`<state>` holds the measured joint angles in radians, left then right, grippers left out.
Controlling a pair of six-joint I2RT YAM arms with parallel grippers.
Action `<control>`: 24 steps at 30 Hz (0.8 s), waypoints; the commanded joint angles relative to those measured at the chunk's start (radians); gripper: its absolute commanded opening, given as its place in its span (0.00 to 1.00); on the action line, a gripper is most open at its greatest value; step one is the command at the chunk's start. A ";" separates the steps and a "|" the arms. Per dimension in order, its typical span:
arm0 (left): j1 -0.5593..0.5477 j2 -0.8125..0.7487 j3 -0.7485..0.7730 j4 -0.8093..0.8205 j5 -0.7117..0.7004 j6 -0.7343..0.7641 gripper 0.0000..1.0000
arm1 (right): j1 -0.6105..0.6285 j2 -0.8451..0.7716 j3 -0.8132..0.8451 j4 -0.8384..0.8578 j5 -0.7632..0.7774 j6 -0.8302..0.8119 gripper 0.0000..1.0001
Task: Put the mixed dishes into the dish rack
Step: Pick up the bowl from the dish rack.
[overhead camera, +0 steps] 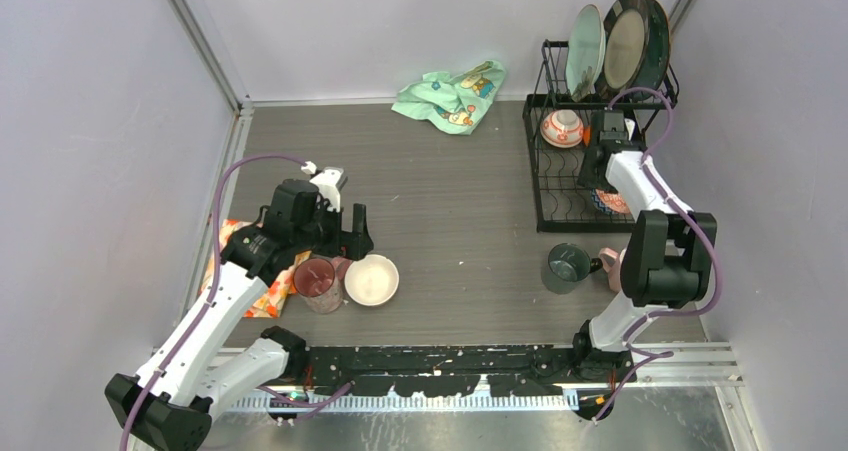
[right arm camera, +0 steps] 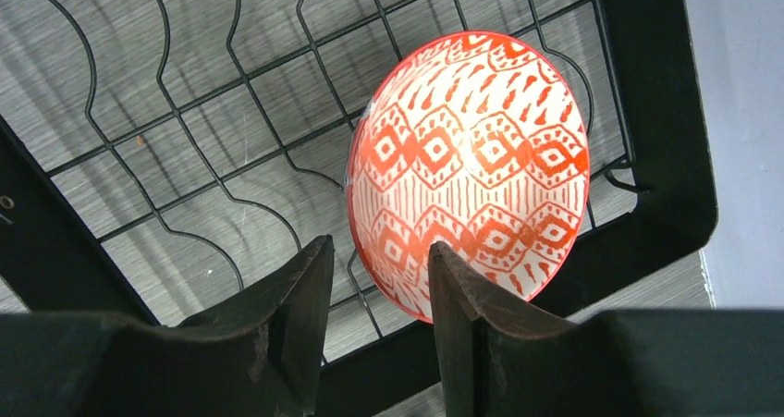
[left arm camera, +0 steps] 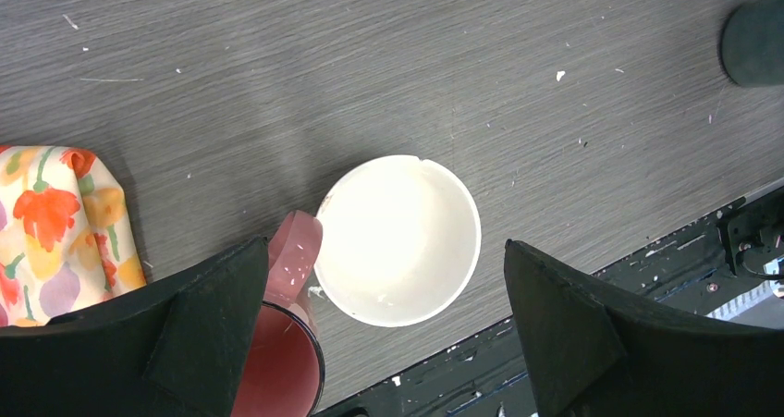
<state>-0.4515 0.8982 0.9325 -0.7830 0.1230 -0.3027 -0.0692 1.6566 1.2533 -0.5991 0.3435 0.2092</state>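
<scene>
1 white bowl (left arm camera: pixel 398 239) sits under wide-open left tool (left arm camera: pixel 382 258); right tool (right arm camera: pixel 379 255) is partly open at red bowl's edge inside rack (right arm camera: pixel 660 112).

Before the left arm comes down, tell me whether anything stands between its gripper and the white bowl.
Nothing lies between them: the open left gripper hangs straight over the white bowl. But the pink cup touches the bowl's side beneath one finger, which would likely hit the cup going down.

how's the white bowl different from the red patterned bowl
The white bowl is plain; the red patterned bowl has red diamond shapes all over. The white bowl sits mouth up on the table beside a pink cup; the red patterned bowl stands tilted on edge in the dish rack. Both are small and round.
</scene>
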 commanded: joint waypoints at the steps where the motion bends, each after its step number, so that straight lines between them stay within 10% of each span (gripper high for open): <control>1: -0.004 -0.005 -0.002 0.013 -0.007 0.016 1.00 | 0.002 0.023 0.054 0.020 0.014 -0.024 0.47; 24: -0.004 0.010 -0.002 0.016 0.001 0.017 1.00 | -0.026 -0.074 0.006 0.251 -0.393 0.095 0.01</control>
<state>-0.4515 0.9119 0.9321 -0.7830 0.1234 -0.3023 -0.0776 1.6859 1.2705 -0.5148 0.1547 0.2134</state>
